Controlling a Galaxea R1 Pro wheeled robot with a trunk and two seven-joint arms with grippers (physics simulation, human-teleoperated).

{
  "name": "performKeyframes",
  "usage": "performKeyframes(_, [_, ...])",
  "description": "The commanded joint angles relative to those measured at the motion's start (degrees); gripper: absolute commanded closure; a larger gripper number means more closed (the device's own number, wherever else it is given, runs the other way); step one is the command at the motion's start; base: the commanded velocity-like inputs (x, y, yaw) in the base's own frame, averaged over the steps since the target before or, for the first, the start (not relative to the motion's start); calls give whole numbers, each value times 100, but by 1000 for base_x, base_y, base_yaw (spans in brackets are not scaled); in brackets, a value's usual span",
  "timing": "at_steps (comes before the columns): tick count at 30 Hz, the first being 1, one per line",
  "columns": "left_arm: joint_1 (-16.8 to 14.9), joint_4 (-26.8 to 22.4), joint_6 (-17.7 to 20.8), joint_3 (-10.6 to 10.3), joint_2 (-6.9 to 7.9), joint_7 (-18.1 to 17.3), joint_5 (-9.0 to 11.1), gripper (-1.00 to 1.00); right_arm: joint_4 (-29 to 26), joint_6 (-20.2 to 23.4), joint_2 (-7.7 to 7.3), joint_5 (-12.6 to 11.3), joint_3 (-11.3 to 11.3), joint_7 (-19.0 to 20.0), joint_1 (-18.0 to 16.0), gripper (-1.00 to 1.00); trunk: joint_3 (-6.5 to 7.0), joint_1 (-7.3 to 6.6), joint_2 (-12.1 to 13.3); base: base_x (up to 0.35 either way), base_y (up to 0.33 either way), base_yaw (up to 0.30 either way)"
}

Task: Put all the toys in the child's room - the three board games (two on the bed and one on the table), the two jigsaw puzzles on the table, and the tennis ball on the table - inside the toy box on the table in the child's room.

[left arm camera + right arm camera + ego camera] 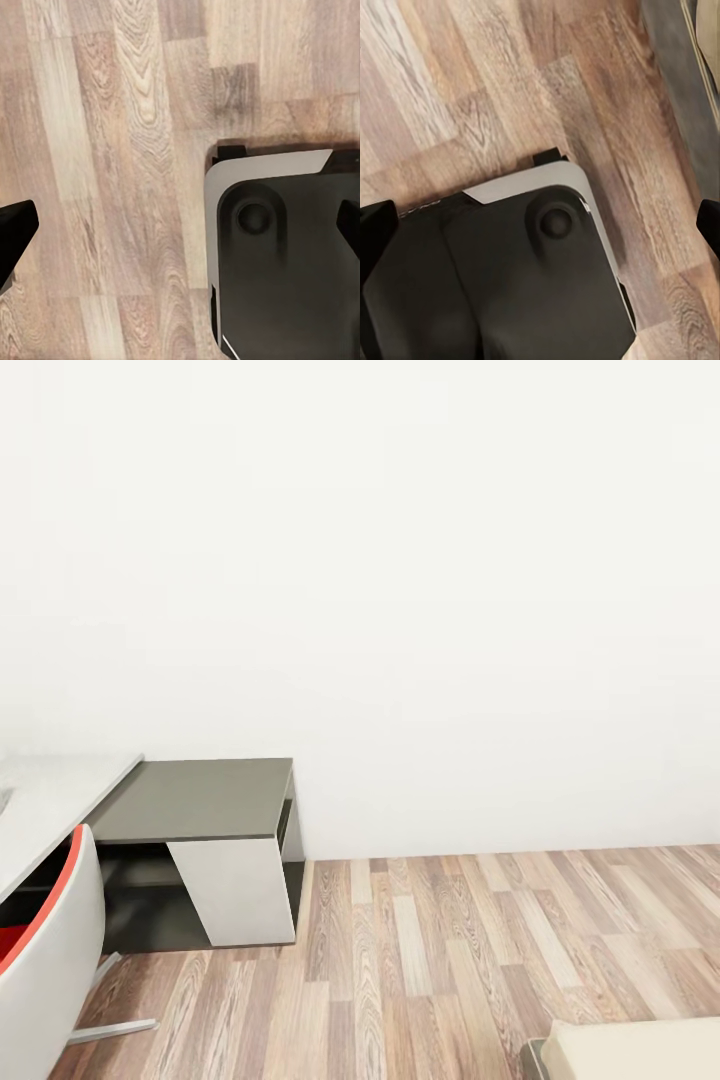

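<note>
The chair (45,950) sits just left of the table (60,800); the bed (640,1050) is well right of it. No toys show here. Both jaws hang open, empty. Driving on, the robot could bump the chair.

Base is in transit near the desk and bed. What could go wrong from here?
1. The red-and-white chair sits close at the head view's left; a left turn might clip it or its metal foot.
2. The bed corner is near on the right; the base could graze it.
3. No toys in sight, so both open claws, left and right, have nothing to aim at yet.
</note>
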Motion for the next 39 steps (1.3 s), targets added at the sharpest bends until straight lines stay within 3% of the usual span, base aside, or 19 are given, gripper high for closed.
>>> performKeyframes(1, [-3,-2,-13,-49,1,19,39,-100,3,-55,-2,-50,50,-22,-4,-100,-11,2,-10,0,0,0])
performKeyframes(23, [-3,-2,-13,-49,1,19,39,-100,141,-180,-8,-98,46,-50,-5,-100,-11,2,-10,0,0,0])
performKeyframes(29, [-3,-2,-13,-49,1,19,39,-100,609,-189,-54,-101,43,-179,-12,-100,-11,2,-10,0,0,0])
performKeyframes(39, [-3,-2,-13,-49,1,19,40,-100,725,-182,-18,-102,44,-197,-13,-100,-11,2,-10,0,0,0])
